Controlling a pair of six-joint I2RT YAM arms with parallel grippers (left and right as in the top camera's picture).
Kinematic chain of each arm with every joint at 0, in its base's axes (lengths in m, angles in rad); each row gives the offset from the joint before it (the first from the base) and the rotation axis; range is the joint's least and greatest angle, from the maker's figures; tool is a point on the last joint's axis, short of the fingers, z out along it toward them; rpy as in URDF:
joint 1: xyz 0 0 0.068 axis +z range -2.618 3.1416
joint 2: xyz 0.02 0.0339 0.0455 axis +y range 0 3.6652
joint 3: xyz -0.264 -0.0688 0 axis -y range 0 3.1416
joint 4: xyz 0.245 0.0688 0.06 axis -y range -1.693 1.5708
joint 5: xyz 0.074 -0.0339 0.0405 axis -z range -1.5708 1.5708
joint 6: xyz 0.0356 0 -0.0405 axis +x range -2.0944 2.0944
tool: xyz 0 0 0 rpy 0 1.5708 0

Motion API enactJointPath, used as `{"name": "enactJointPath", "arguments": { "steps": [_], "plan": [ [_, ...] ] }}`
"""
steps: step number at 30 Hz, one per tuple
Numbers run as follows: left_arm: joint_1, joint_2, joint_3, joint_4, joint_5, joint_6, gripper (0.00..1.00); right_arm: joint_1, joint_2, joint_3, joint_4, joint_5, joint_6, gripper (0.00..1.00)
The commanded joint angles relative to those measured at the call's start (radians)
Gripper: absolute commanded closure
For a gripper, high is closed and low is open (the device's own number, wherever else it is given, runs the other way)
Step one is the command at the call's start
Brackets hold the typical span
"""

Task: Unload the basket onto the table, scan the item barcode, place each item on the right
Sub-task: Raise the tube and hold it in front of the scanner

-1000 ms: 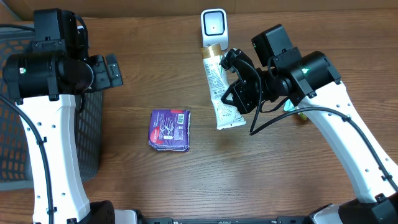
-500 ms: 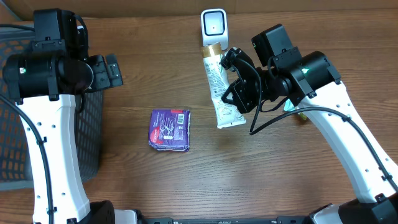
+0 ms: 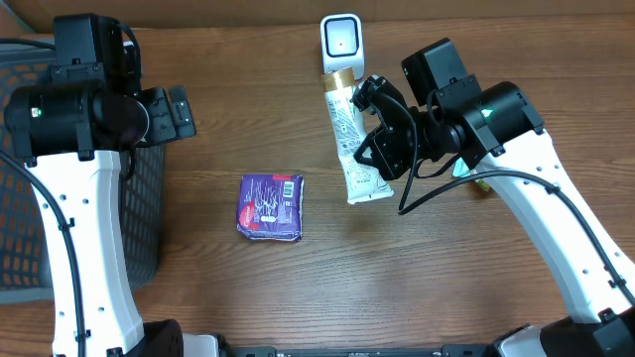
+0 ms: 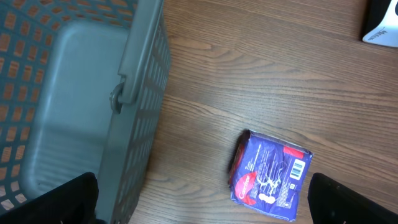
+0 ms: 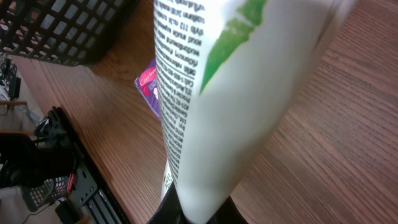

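My right gripper (image 3: 382, 139) is shut on a white tube (image 3: 352, 149) with black print and a gold cap. The tube hangs over the table with its cap end pointing at the white scanner (image 3: 340, 40) at the back edge. In the right wrist view the tube (image 5: 230, 93) fills the frame, pinched at the bottom by the gripper (image 5: 196, 214). My left gripper (image 3: 174, 114) stands wide open with nothing in it, above the basket's right wall. A purple packet (image 3: 270, 206) lies flat mid-table, and its barcode (image 4: 298, 169) faces up.
A dark mesh basket (image 3: 149, 218) stands at the left table edge, and its wall (image 4: 140, 93) shows in the left wrist view. The purple packet (image 4: 270, 177) lies right of it. Bare wood lies between the packet and the tube.
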Motion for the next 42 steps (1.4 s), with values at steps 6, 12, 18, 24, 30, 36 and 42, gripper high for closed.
{"name": "enactJointPath", "arguments": {
  "steps": [6, 12, 18, 24, 30, 36, 42],
  "plan": [
    [-0.002, -0.004, 0.021, -0.002, 0.005, -0.003, 0.00, 0.000, -0.034, 0.044, 0.018, 0.386, 0.306, 0.96],
    [-0.002, -0.004, 0.021, -0.002, 0.005, -0.003, 0.00, 0.000, -0.024, 0.134, -0.014, 0.678, 0.447, 0.97],
    [-0.002, -0.004, 0.021, -0.002, 0.005, -0.003, 0.00, 0.000, 0.121, 0.426, -0.085, 0.874, 0.407, 0.97],
    [-0.002, -0.004, 0.021, -0.002, 0.005, -0.003, 0.00, 0.034, 0.347, 0.590, 0.010, 1.147, 0.299, 0.96],
    [-0.002, -0.004, 0.021, -0.002, 0.005, -0.003, 0.00, 0.099, 0.539, 0.589, 0.312, 1.462, 0.023, 0.96],
    [-0.002, -0.004, 0.021, -0.002, 0.005, -0.003, 0.00, 0.105, 0.700, 0.589, 0.566, 1.513, -0.451, 0.96],
    [-0.002, -0.004, 0.021, -0.002, 0.005, -0.003, 0.00, 0.092, 0.817, 0.589, 0.807, 1.513, -0.653, 0.96]
  ]
}}
